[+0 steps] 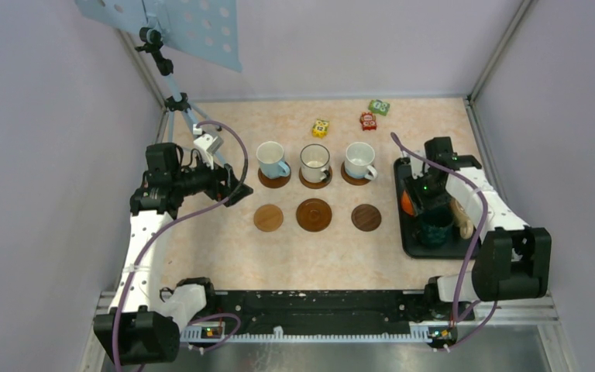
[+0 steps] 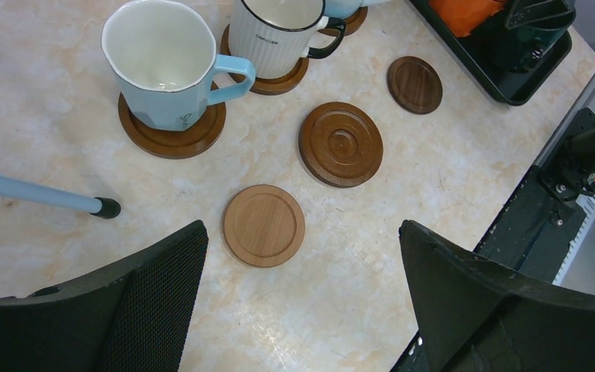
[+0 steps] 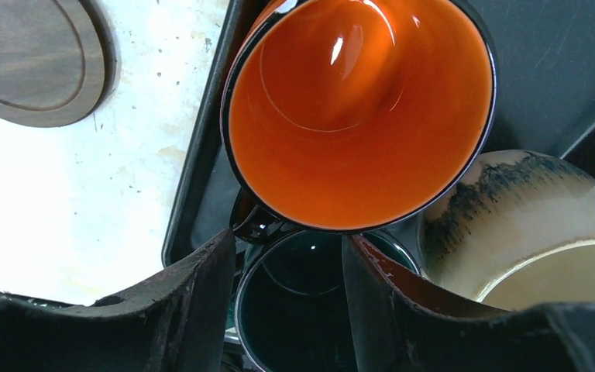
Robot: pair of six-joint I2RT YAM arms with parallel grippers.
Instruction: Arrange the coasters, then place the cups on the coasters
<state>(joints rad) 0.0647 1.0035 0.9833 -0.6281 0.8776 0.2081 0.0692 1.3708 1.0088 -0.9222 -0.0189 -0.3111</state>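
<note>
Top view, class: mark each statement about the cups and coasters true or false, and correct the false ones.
1. The light blue cup stands on a coaster. True.
2. Every coaster carries a cup. False: the three near coasters are bare.
3. The orange cup is in the black tray. True.
4. The left arm's fingers hold a coaster. False: they stand open, holding nothing.

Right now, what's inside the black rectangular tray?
Three ceramic mugs: a glossy orange mug, a dark green mug, a beige mug with dark streaks. They and the right pincer cover most of the black tray floor; anything under them is hidden.
</note>
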